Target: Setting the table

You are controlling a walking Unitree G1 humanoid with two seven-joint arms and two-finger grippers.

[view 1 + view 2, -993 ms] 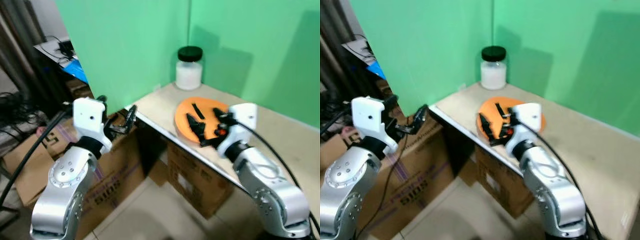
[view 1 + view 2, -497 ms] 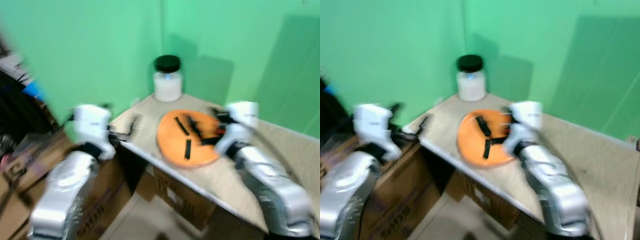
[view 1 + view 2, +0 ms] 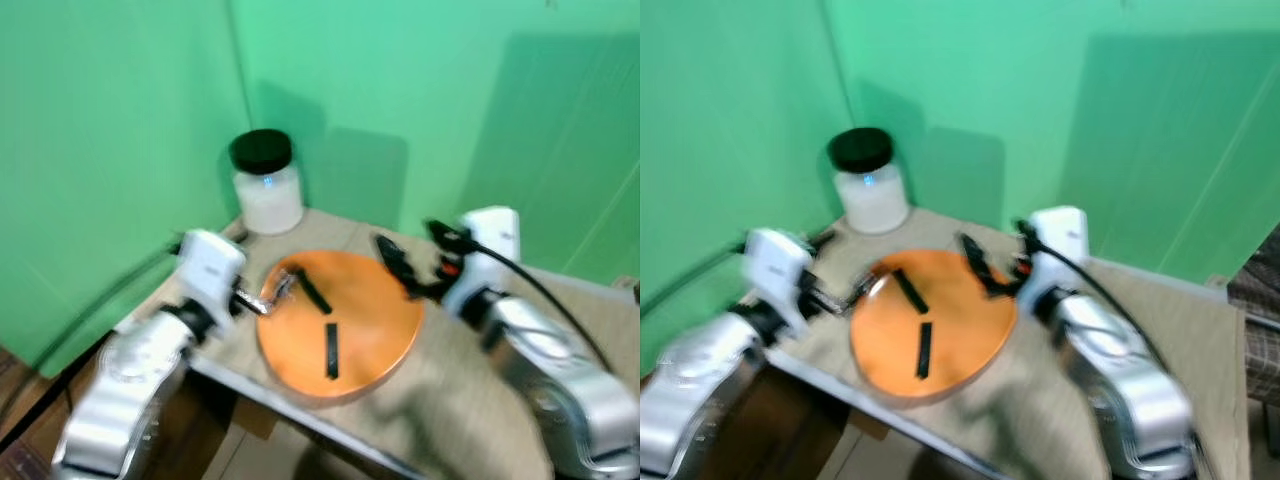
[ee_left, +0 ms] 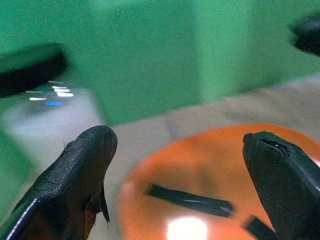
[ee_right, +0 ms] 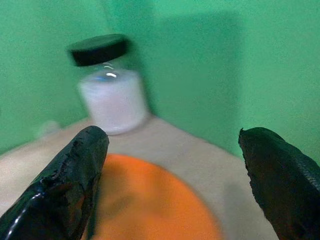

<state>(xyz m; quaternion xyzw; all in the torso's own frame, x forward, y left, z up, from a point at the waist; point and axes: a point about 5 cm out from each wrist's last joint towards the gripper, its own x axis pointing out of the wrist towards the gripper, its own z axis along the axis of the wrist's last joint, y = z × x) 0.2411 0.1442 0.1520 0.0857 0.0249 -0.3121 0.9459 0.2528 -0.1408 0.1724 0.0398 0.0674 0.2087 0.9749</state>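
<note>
two tools, the left tool (image 3: 268, 298) at nine o'clock and the right tool (image 3: 405, 270) at two o'clock, are flanking the orange plate (image 3: 340, 320) on the worktop (image 3: 470, 400), both released, seemingly readying a two-sided grasp.

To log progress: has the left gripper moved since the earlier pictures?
Yes, the left gripper came from beyond the table edge to the orange plate.
</note>
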